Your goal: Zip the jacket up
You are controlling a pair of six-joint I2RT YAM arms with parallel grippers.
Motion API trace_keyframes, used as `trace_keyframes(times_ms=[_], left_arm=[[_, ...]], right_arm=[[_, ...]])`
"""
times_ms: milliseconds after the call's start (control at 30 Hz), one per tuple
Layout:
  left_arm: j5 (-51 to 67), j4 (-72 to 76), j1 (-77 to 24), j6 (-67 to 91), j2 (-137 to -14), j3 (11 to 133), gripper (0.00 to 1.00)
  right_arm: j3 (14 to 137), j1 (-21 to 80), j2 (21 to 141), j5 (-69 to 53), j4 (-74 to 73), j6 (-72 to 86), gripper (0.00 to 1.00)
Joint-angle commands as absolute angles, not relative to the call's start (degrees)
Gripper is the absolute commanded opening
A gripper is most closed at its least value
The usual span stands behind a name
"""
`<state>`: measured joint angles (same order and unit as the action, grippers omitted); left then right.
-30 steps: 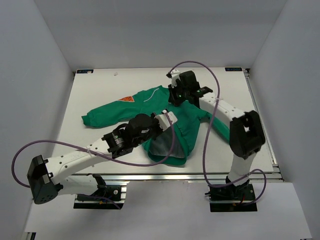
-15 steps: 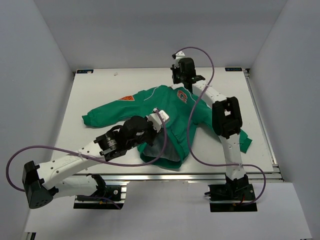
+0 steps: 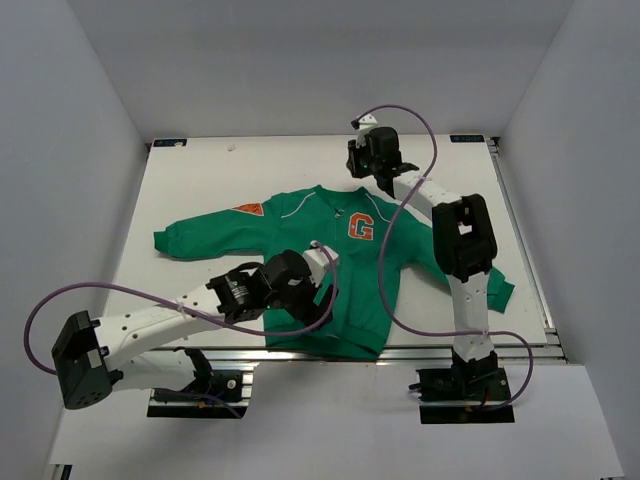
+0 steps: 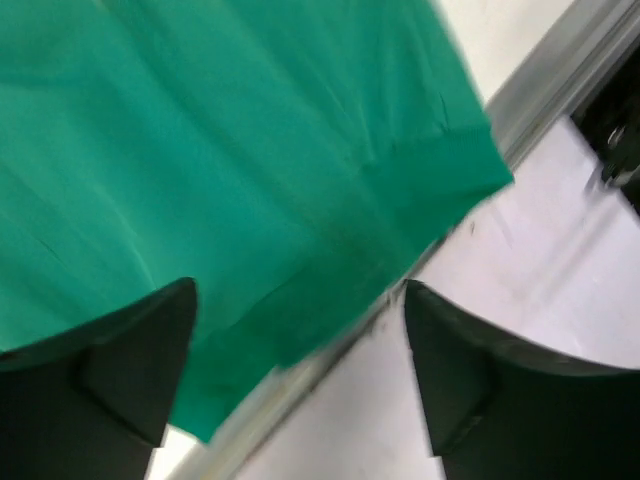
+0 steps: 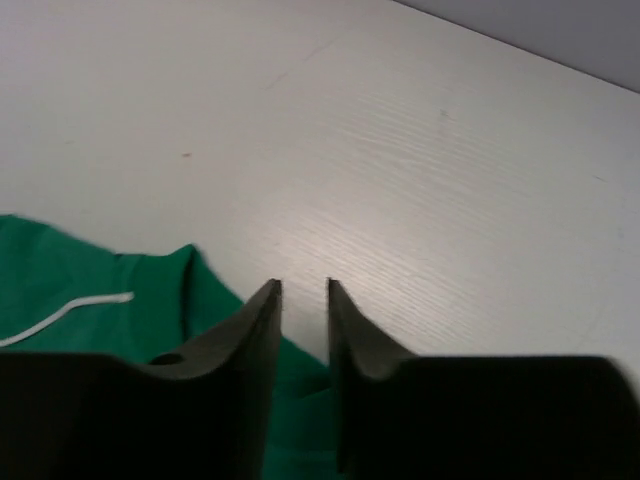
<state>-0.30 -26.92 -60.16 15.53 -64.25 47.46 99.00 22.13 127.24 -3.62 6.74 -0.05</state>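
The jacket (image 3: 330, 262) lies flat. Left fingers (image 4: 120, 370) gape empty over its hem, right fingers (image 5: 245, 360) barely parted, empty, at the collar; lift both straight up.

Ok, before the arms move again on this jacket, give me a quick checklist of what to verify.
1. Jacket lying flat, G side up, on the table: ok.
2. Left gripper open, above the hem, gripping nothing: ok.
3. Right gripper slightly open near the collar, nothing between its fingers: ok.
4. Zipped all the way to the top: cannot tell.
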Motion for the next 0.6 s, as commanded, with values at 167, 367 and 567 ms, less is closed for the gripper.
trace_keyframes(times_ms=[167,367,567], left_arm=[[1.08,-35.59,-60.64,27.41,-59.33,49.12,0.98],[-20.45,-42.70,-57.85,36.12,-65.88,59.55,0.98],[-19.95,-51.68,-28.25,41.13,-78.39,72.06,0.98]], right_arm=[[93.26,22.94,111.29,-7.65,6.51,4.56,0.89],[84.14,21.63,100.58,-4.40,3.69,11.50,0.89],[73.50,15.56,86.51,-0.18,-4.47,19.95,0.89]])
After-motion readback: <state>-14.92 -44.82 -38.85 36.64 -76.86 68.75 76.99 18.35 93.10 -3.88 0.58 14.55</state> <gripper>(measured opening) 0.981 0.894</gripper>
